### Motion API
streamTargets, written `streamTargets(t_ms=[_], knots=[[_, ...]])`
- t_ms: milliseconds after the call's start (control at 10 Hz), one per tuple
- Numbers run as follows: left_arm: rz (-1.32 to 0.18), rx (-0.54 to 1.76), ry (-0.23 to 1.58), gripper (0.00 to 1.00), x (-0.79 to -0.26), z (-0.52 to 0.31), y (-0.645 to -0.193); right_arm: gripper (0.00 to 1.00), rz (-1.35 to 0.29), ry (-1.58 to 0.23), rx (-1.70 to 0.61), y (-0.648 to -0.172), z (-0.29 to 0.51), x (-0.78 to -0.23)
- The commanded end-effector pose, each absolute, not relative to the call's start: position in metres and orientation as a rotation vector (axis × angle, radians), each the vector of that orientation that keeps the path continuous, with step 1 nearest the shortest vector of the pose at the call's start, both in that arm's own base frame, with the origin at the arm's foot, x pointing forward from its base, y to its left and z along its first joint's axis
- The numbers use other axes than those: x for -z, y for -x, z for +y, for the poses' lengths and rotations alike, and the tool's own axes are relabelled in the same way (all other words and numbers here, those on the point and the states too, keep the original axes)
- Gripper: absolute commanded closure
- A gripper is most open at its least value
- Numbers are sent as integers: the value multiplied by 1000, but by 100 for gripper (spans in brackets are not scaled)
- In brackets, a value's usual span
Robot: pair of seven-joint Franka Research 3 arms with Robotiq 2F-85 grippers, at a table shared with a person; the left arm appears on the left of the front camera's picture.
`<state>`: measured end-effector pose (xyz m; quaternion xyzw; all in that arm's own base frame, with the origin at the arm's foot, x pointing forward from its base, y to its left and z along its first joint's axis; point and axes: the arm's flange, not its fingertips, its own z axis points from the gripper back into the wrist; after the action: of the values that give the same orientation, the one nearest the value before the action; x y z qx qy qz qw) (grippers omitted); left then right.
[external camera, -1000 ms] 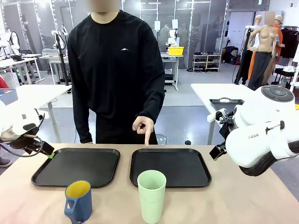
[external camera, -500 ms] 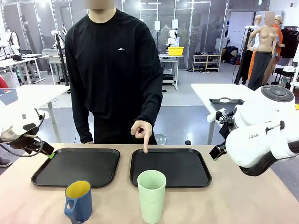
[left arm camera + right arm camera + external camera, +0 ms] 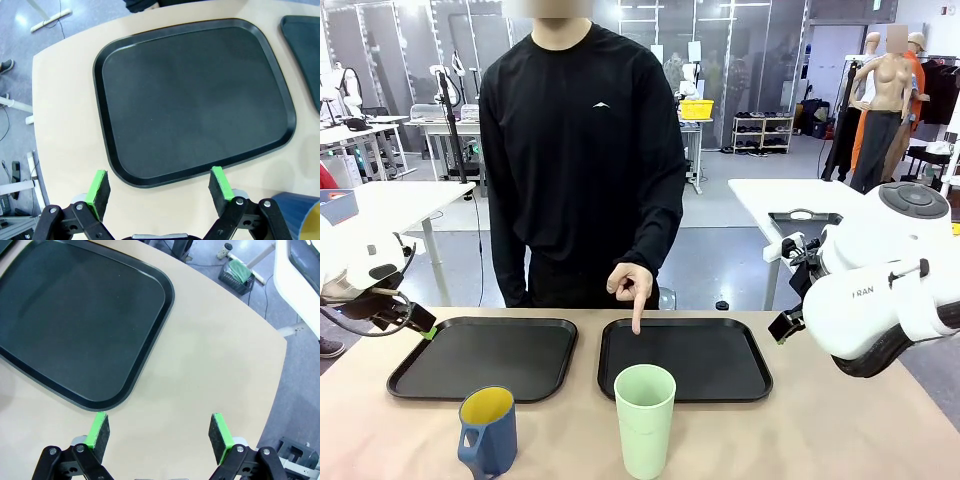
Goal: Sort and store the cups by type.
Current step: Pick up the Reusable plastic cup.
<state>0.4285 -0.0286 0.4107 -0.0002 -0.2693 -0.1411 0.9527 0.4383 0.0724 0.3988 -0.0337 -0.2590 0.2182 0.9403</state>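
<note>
Two cups stand on the near part of the table [image 3: 820, 440], and neither is stored yet. The pale green tumbler [image 3: 644, 420] stands upright just in front of the right tray [image 3: 720, 365]. The dark blue mug [image 3: 487, 432], yellow inside, stands upright just in front of the left tray [image 3: 510, 355]. Both black trays lie bare, so we judge the sorting as not begun: each cup has to be picked up and set in its place. The person's hand [image 3: 630, 285] points one finger down at the far edge of the right tray, behind the tumbler; we read this as a hint where a cup goes. Our left pincer [image 3: 159, 182] hangs wide open and empty above the outer edge of the left tray, with the mug's rim off to one side. Our right pincer [image 3: 159, 427] is open and empty too, over bare table beside a corner of the right tray, well apart from both cups.
</note>
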Motion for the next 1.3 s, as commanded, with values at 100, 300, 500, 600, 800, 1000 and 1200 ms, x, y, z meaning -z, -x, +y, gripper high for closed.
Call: streamTargets(t_ms=[100,300,500,600,800,1000,1200], knots=[[-544,286,5,0,-410,-28,-429,0,-526,70,-445,-439,71,-397],[-544,286,5,0,-410,-28,-429,0,-526,70,-445,-439,71,-397],[-544,286,5,0,-410,-28,-429,0,-526,70,-445,-439,71,-397],[-544,286,5,0,-410,-28,-429,0,-526,70,-445,-439,71,-397],[-544,286,5,0,-410,-28,-429,0,-560,94,-568,-429,70,-399],[-544,286,5,0,-410,-28,-429,0,-525,155,-740,-408,50,-402],[-544,286,5,0,-410,-28,-429,0,-448,182,-778,-399,27,-395]])
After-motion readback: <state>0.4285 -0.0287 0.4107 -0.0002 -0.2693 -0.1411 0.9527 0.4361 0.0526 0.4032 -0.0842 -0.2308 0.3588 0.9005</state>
